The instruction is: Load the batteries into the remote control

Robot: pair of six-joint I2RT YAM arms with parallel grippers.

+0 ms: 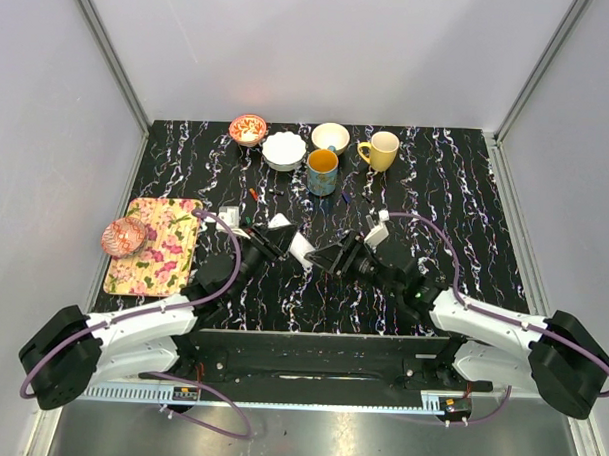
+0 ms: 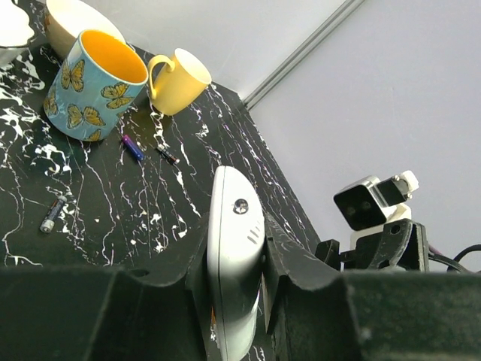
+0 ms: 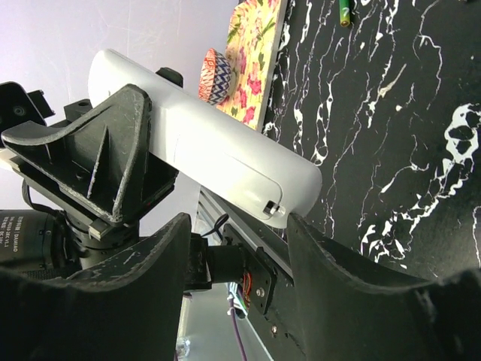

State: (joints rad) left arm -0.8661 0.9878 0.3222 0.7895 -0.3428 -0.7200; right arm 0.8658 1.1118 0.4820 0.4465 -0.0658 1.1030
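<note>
At the top view's centre, the slim white plastic remote control (image 1: 299,250) sat below a blue butterfly-patterned ceramic mug (image 1: 322,172). Left wrist view: the left gripper (image 2: 234,252) was clamped on it. Right wrist view: the right gripper (image 3: 240,241) had its jaws apart at its end, contact unclear.

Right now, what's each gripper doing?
Left gripper: closed on the remote.
Right gripper: open, at the remote's free end.
</note>
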